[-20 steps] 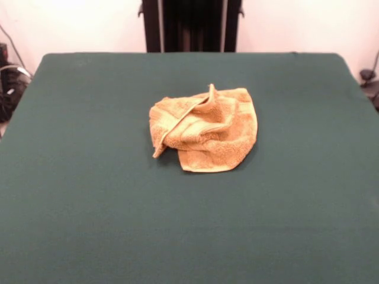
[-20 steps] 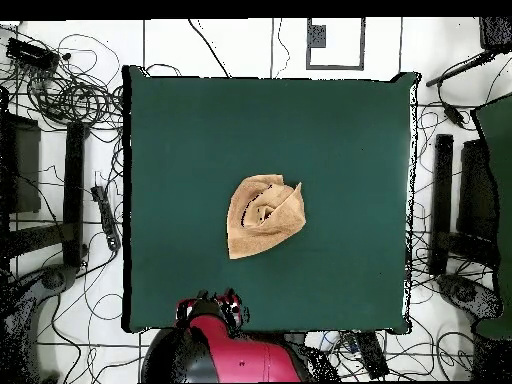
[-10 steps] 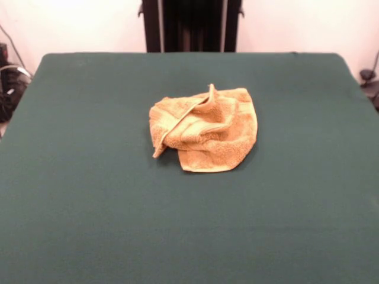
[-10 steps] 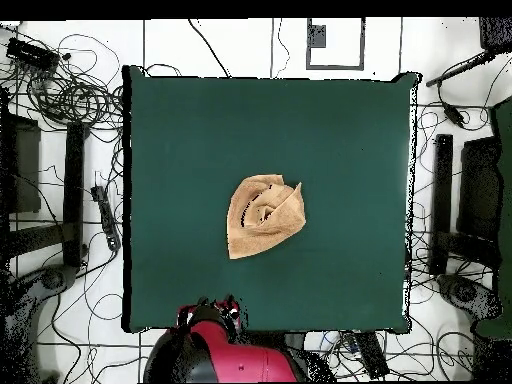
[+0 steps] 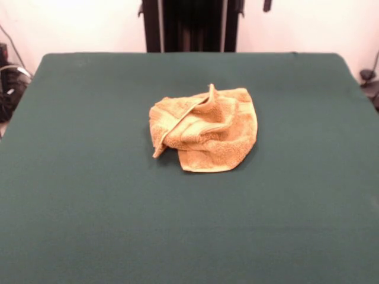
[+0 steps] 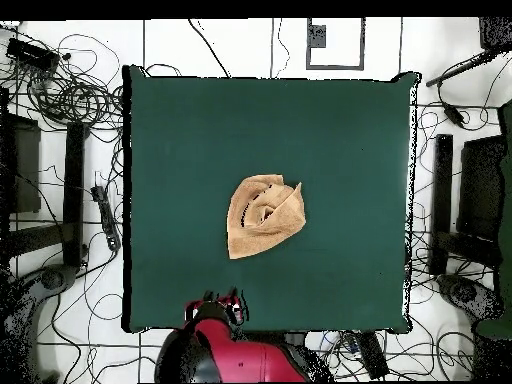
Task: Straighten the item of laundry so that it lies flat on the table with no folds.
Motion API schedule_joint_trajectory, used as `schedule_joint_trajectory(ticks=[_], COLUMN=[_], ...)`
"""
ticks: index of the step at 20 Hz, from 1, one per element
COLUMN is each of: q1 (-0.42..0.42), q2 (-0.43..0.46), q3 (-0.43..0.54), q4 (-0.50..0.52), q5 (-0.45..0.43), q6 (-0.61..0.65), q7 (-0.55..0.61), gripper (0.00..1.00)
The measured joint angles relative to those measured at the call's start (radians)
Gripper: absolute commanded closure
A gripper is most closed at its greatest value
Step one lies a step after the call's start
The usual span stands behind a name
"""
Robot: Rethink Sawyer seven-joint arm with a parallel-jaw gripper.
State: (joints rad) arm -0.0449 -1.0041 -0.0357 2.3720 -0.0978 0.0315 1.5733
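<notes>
Gripper [image 6: 218, 301] seen at the table [image 6: 340, 130] edge; it is open and empty.
The towel [image 5: 204, 127] is left crumpled mid-table.

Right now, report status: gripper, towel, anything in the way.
Gripper back at table edge, apart from towel. Towel mid-table, crumpled, folded over itself. Nothing around it.

Red and black robot arm [image 6: 232, 350] seen from above

A rounded, glossy red shell covers the bulk of the arm, with a black section on its left side and a grey-black patch beside it. At the end nearest the table sits a small cluster of black parts edged with red. In the front view only a small dark tip [image 5: 267, 5] shows at the top edge
</notes>
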Motion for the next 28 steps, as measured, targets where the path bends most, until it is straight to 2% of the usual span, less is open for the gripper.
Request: schedule_joint_trajectory(ticks=[3, 6, 10, 14, 21, 25, 28], q1=[0.000, -0.003, -0.005, 0.008, 0.097, 0.107, 0.087], q2=[0.019, 0.001, -0.095, -0.234, -0.390, -0.418, -0.411], q3=[-0.006, -0.011, -0.021, -0.031, -0.031, -0.026, -0.014], q4=[0.027, 0.073, 0.146, 0.205, 0.165, 0.123, 0.108], q5=[-0.017, -0.031, -0.032, -0.033, -0.033, -0.026, -0.005], q6=[-0.039, -0.041, -0.007, 0.074, 0.317, 0.442, 0.460], q7=[0.000, 0.000, 0.000, 0.000, 0.000, 0.000, 0.000], gripper=[0.00, 0.00, 0.00, 0.00, 0.00, 0.00, 0.00])
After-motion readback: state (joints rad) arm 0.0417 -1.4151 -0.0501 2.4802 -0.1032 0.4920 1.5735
